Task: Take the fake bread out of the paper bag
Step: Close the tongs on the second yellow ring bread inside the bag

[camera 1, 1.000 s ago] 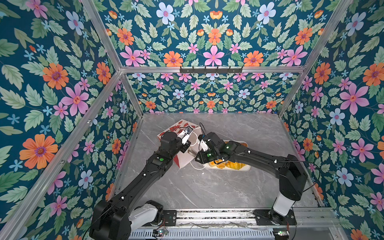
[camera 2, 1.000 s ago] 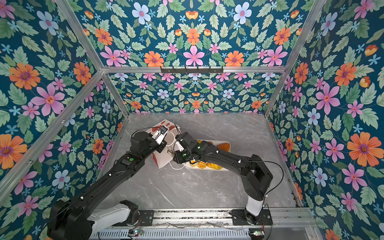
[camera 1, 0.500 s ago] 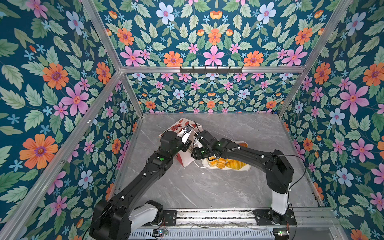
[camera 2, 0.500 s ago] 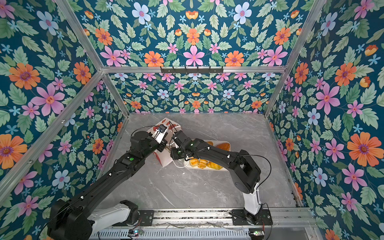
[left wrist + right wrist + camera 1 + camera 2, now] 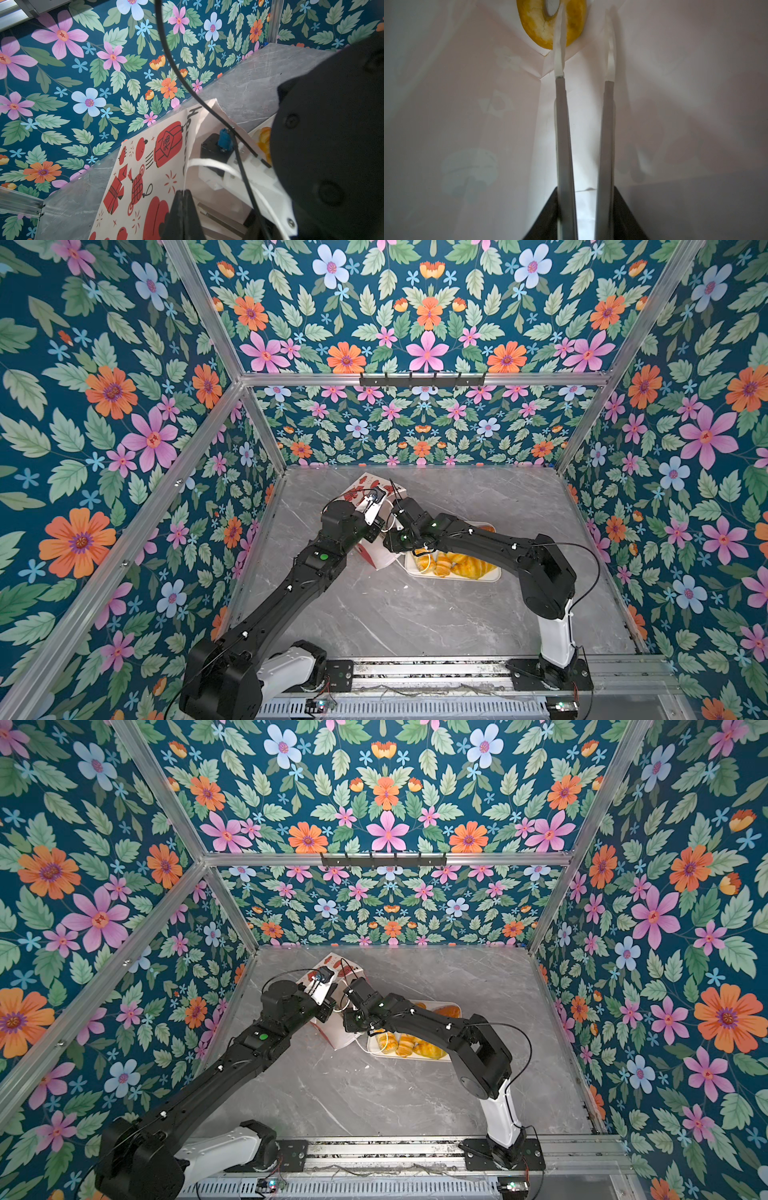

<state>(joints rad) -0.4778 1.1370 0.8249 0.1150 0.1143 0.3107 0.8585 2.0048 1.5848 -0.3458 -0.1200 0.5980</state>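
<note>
Right wrist view looks along the white inside of the paper bag (image 5: 467, 104). The right gripper (image 5: 585, 18) is inside it, holding tongs, their tips a narrow gap apart with nothing between them. A yellow ring bagel (image 5: 535, 27) lies at the bag's deep end (one tong tip overlaps it in view; contact I cannot tell). The left gripper (image 5: 184, 197) is pinched closed on the bag's printed rim. In both top views the bag sits on the table (image 5: 415, 622), just left of the white tray (image 5: 494, 577) carrying other pastries (image 5: 461, 566).

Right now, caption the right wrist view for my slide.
Inside the paper bag, the open right tool points at a yellow ring bagel in a corner.
</note>
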